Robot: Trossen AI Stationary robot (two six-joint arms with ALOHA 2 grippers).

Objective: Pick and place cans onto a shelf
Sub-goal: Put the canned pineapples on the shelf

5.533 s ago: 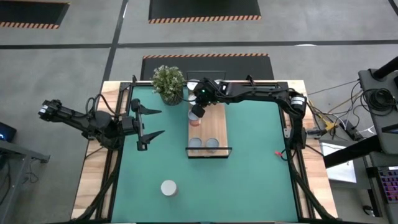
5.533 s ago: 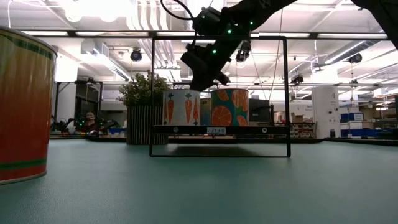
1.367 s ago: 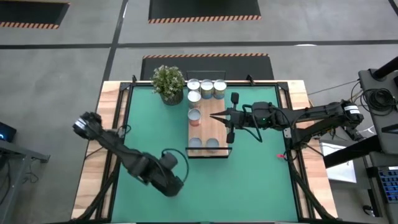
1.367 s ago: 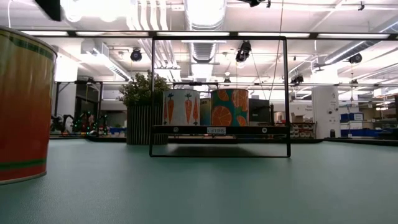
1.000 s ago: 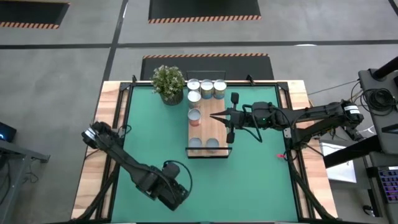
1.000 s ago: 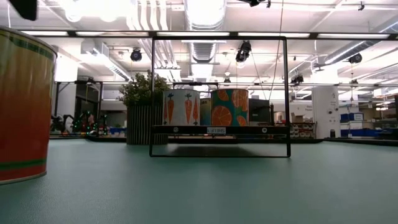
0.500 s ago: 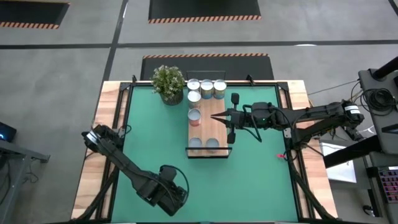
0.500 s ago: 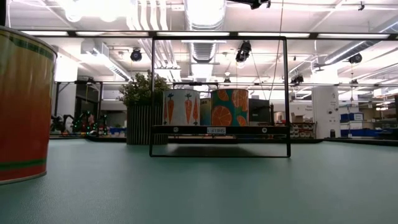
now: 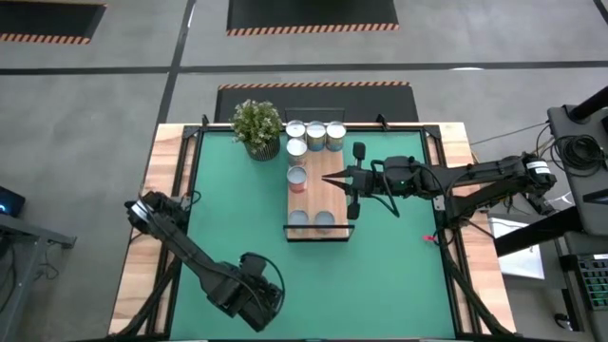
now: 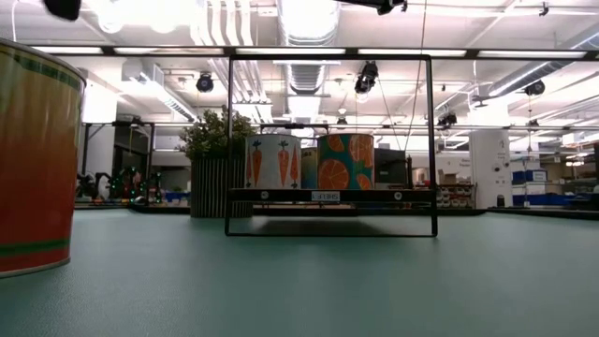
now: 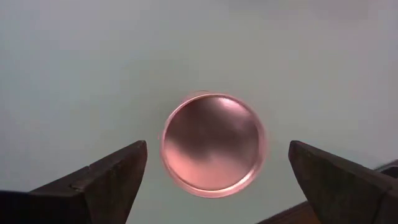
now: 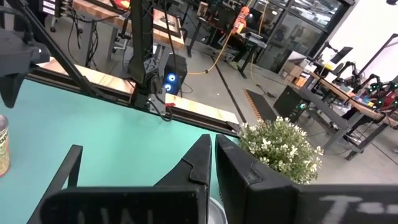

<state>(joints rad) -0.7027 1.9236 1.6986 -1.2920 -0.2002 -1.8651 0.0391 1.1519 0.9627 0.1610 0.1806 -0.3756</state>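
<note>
You have the green mat carrying everything, with the shelf standing just behind its centre and the potted plant at the mat's far edge, left of the shelf's far end. The shelf holds seven cans: a red-labelled one about midway along its left side and two side by side at its near end, the carrot and orange labels in the low view. The other four cans cluster at the shelf's far end, right of the plant. Your right gripper waits above the shelf's right half, fingers pressed together on nothing. The work is at the mat's near-left area: your left gripper hangs straight above the lone can, which stands upright well apart from the rest and fills the left side of the low view. The jaws are spread wide and hold nothing, one finger on either side of the round lid. That lid sits a little off-centre between the fingers, so I would centre it first, then descend straight down until the fingers bracket the can's wall below the rim, and close evenly. A lopsided close will likely push or tip the can on the mat.
</note>
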